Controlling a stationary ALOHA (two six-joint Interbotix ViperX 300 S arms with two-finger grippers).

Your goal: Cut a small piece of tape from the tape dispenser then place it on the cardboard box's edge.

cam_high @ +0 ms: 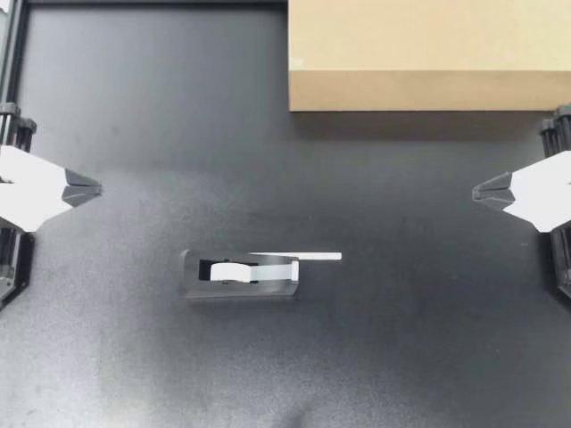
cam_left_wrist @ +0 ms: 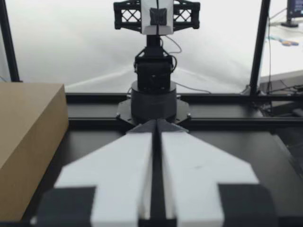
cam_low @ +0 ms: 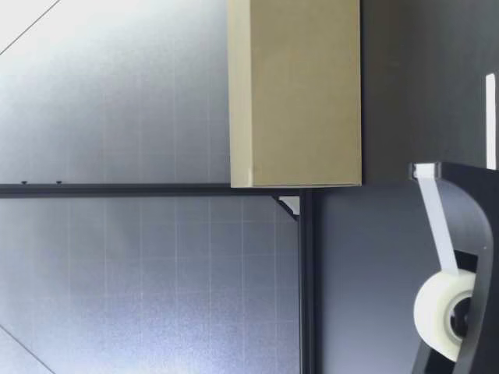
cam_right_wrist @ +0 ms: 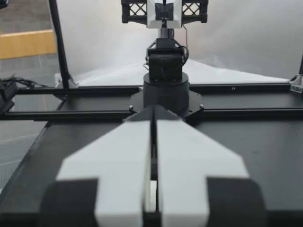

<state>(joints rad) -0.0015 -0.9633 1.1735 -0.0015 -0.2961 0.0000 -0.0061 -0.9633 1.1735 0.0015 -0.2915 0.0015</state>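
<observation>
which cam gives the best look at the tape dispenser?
Top view: the whole tape dispenser shows, with a separate white strip sticking out beyond it. Low view crops it, showing only the roll and part of the body. Neither wrist view clearly shows it.

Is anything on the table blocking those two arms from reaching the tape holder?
Nothing visible does. Only bare black table separates my left gripper and my right gripper, both with jaws shut, from the dark tape dispenser with its white roll. The brown cardboard box sits at the table's edge, off both paths.
</observation>
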